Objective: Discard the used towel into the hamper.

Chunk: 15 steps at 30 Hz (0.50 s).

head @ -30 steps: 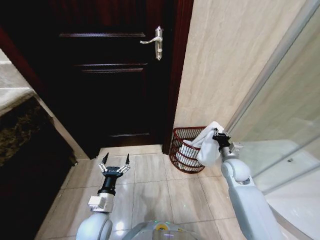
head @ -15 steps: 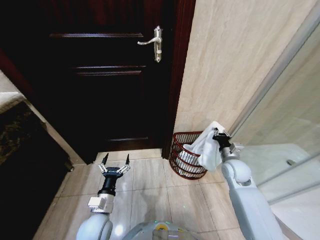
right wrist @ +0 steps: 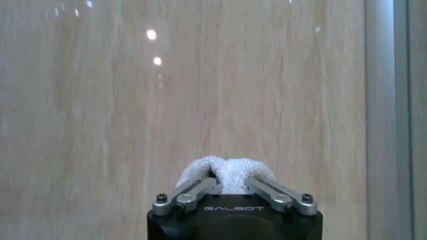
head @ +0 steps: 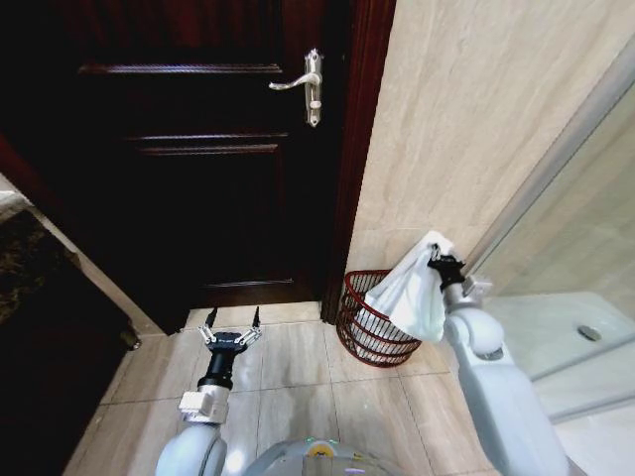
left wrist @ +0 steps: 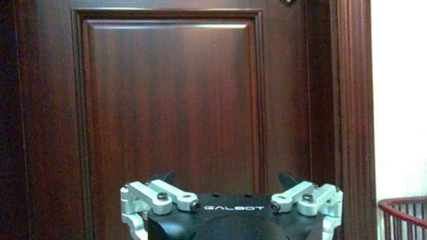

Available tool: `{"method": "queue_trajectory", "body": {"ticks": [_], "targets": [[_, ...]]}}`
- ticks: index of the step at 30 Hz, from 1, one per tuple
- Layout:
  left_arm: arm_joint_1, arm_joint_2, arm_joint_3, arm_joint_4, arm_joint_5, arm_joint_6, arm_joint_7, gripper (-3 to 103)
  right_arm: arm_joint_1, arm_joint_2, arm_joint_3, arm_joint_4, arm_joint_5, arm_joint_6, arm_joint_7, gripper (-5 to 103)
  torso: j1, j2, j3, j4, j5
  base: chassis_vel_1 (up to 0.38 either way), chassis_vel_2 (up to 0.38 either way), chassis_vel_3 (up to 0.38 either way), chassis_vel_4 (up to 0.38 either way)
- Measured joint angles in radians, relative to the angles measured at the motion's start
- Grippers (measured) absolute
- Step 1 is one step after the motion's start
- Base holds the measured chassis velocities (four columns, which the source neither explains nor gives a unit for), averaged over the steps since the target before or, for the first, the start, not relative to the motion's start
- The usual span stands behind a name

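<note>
Towel: the white towel hangs from my right gripper, bunched at the top and draping down over the near right side of the hamper's rim; in my right wrist view a tuft of it bulges up between my clamped fingers.

Hamper: the hamper stands on the floor at the foot of the wall, just beside the door frame, with pale cloth already lying inside; its red rim also edges into my left wrist view.

What changed: over the last second the whole view has shifted and the hamper sits lower and nearer, so my camera moved; against that, I have carried the towel higher but still off to the basket's right side.

Meaning: I judge I am close to letting go, though much of the cloth hangs outside the rim on my side.

Left gripper: my left gripper hovers low over the tiles, fingers spread, holding nothing, facing the door.

Surface: pale beige floor tiles, bare.

Room: dark wooden door with a metal handle, beige tiled wall, glass shower screen on my right.
</note>
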Motion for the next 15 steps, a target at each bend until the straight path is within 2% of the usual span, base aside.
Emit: {"method": "queue_trajectory", "body": {"ticks": [4,8,9,10,13,15], "targets": [[0.001,-0.001,0.000,0.000,0.001,-0.002,-0.001,100,0.056,-0.018,-0.020,-0.011,0.020,0.001,0.004,4,0.000,0.000,0.000,-0.0002,-0.0002,0.000,0.000,0.000,0.000],[0.002,-0.001,-0.006,0.004,0.000,-0.010,-0.001,100,0.146,-0.015,-0.070,-0.107,0.016,0.049,-0.006,4,0.000,0.000,0.000,0.0000,-0.0005,0.000,0.000,0.000,0.000],[0.002,-0.001,-0.007,0.007,0.000,-0.013,-0.001,100,0.162,-0.008,-0.083,-0.142,0.006,0.073,-0.011,4,0.000,0.000,0.000,-0.0009,0.0001,0.000,0.000,0.000,0.000],[0.002,-0.002,-0.007,0.010,0.000,-0.017,-0.001,100,0.173,0.005,-0.096,-0.183,-0.011,0.097,-0.023,4,-0.001,0.001,-0.001,-0.0015,-0.0008,0.000,0.000,0.000,0.000],[0.002,-0.004,-0.007,0.014,0.000,-0.020,-0.001,100,0.174,0.019,-0.098,-0.222,-0.027,0.114,-0.028,4,-0.001,0.001,-0.001,-0.0012,-0.0019,0.001,-0.013,-0.020,0.003],[0.000,-0.005,-0.007,0.018,-0.002,-0.022,-0.002,100,0.152,0.038,-0.098,-0.263,-0.048,0.134,-0.035,4,-0.001,0.001,-0.001,-0.0007,-0.0002,0.001,-0.013,-0.031,0.005]]}}
